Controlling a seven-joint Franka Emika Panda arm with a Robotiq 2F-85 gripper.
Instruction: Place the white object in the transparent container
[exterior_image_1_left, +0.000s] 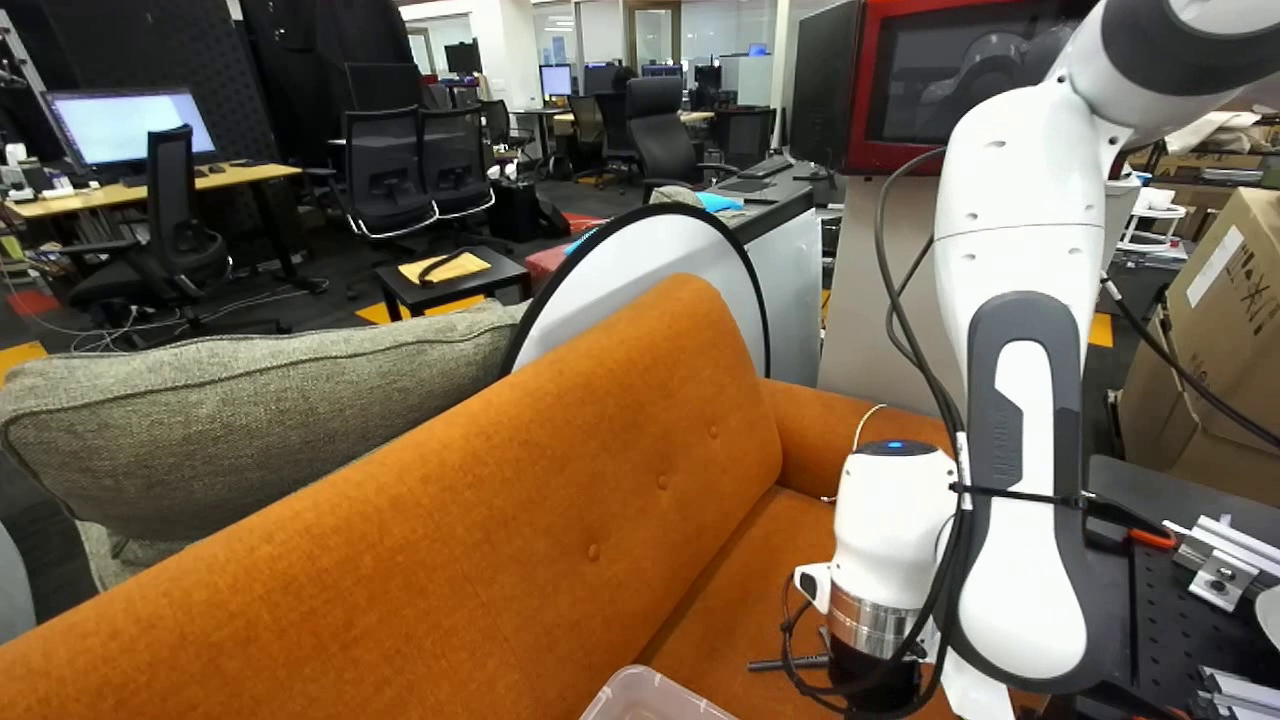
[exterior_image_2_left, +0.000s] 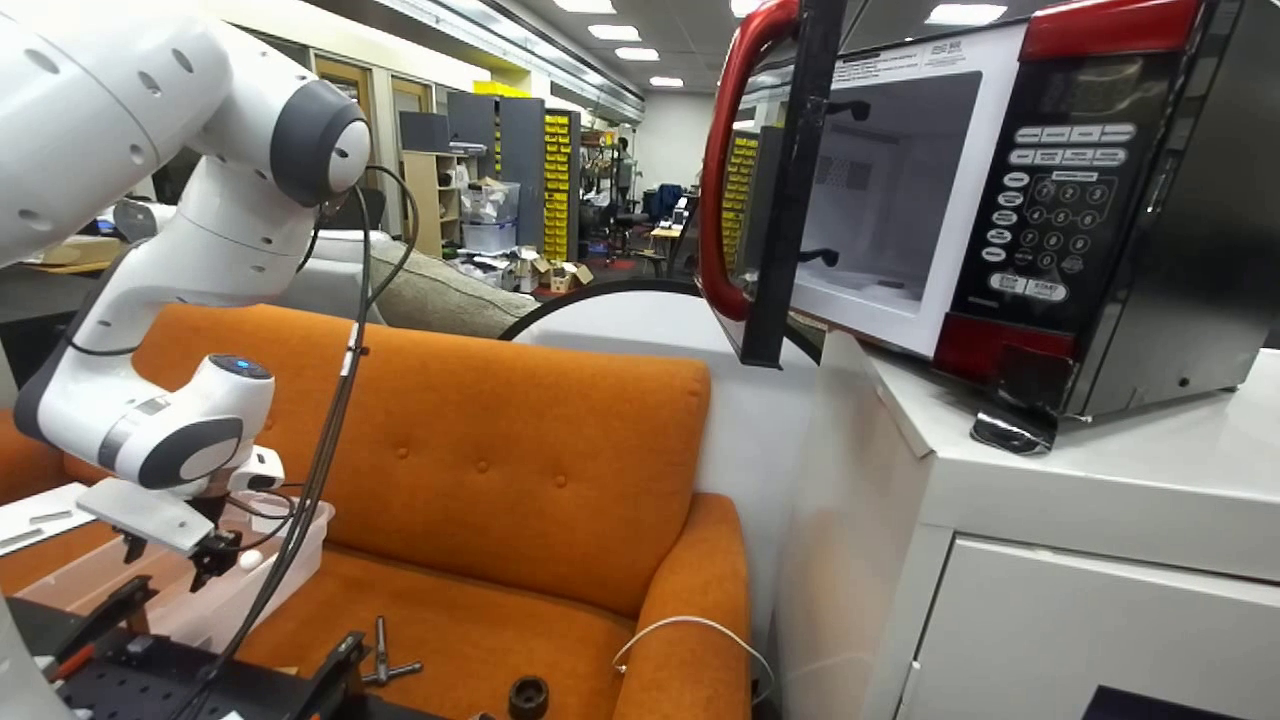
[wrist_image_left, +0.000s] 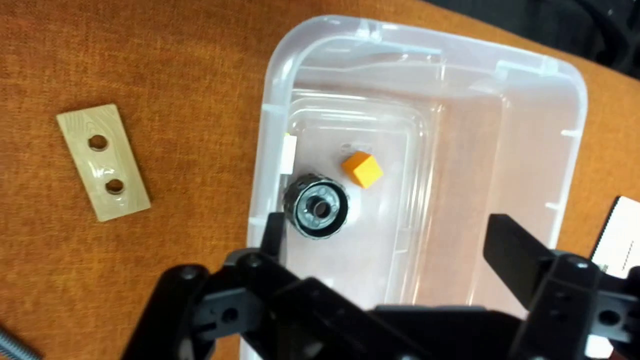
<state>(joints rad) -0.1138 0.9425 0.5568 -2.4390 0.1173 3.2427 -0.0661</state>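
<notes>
The transparent container (wrist_image_left: 425, 55) is a see-through rectangular plastic bin with rounded corners on the orange sofa. It also shows in both exterior views (exterior_image_1_left: 655, 695) (exterior_image_2_left: 300, 550). Inside it, in the wrist view, lie a black ring-shaped part (wrist_image_left: 320, 207), an orange cube (wrist_image_left: 362, 169) and a small white piece (wrist_image_left: 288, 155) by the left wall. A small white round thing (exterior_image_2_left: 250, 560) shows at the container beside a fingertip in an exterior view; I cannot tell if it is the same piece. My gripper (wrist_image_left: 387, 235) is open and empty over the container, also in an exterior view (exterior_image_2_left: 172, 555).
A tan block with two holes (wrist_image_left: 103, 162) lies on the sofa left of the container. A white card (wrist_image_left: 620, 235) lies right of it. A dark T-shaped tool (exterior_image_2_left: 385, 655) and a black ring (exterior_image_2_left: 528, 697) are on the seat. A red microwave (exterior_image_2_left: 880, 200) stands with its door open.
</notes>
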